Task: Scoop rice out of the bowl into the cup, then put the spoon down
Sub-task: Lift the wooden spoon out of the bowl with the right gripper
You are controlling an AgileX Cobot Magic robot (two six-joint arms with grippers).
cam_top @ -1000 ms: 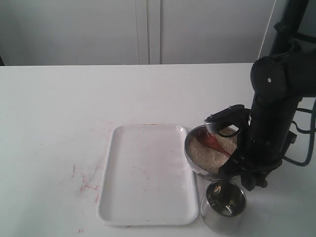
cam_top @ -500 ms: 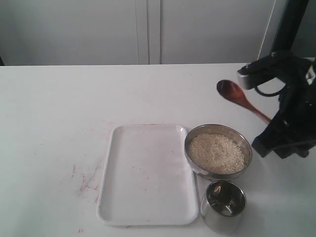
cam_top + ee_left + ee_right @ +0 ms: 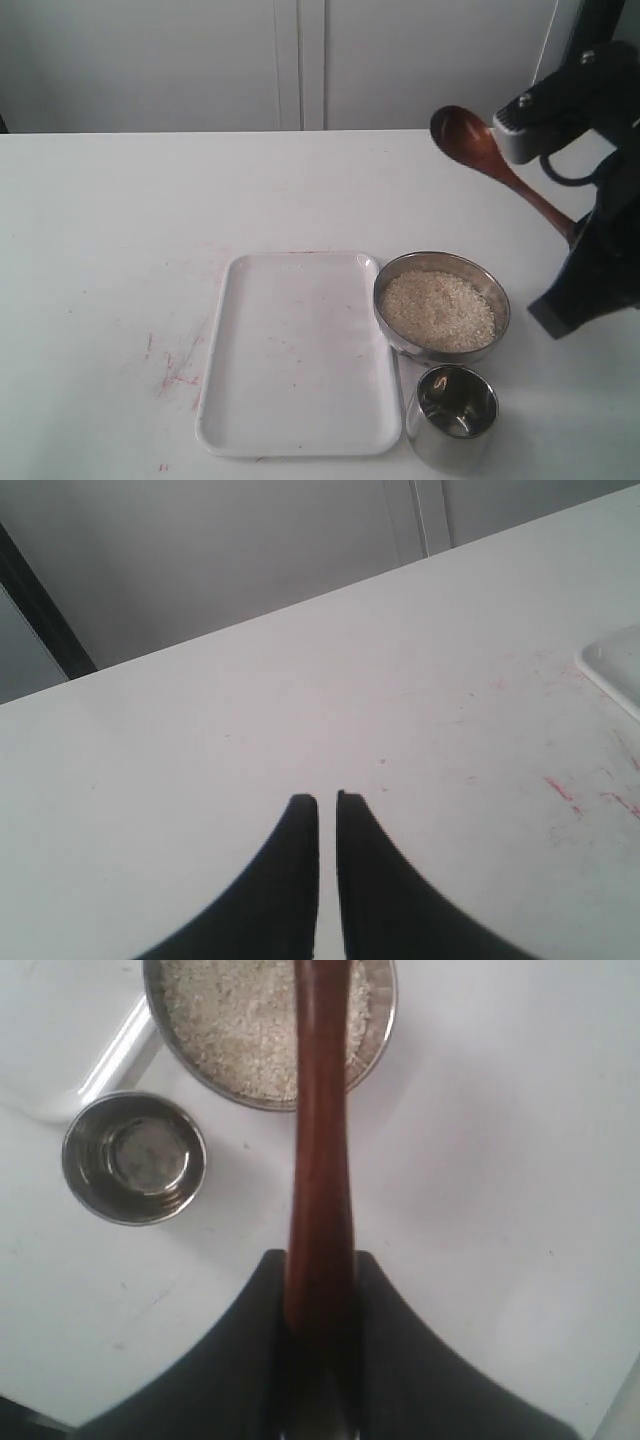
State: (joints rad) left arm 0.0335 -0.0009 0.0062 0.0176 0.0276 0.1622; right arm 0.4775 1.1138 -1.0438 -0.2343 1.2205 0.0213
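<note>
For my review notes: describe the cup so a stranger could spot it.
On the white table, find the white tray. Two steel vessels stand by its right edge. The cup is the narrower, empty one, nearer the camera than the rice-filled bowl.

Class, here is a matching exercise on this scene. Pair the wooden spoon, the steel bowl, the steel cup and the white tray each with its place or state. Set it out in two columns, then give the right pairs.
Column one
1. wooden spoon
2. steel bowl
3. steel cup
4. white tray

Column two
A. holds the rice
B. lies flat on the table, beside the bowl
C. held up in the air by the right claw
D. stands upright, no rice showing inside

Right pairs: 1-C, 2-A, 3-D, 4-B.
</note>
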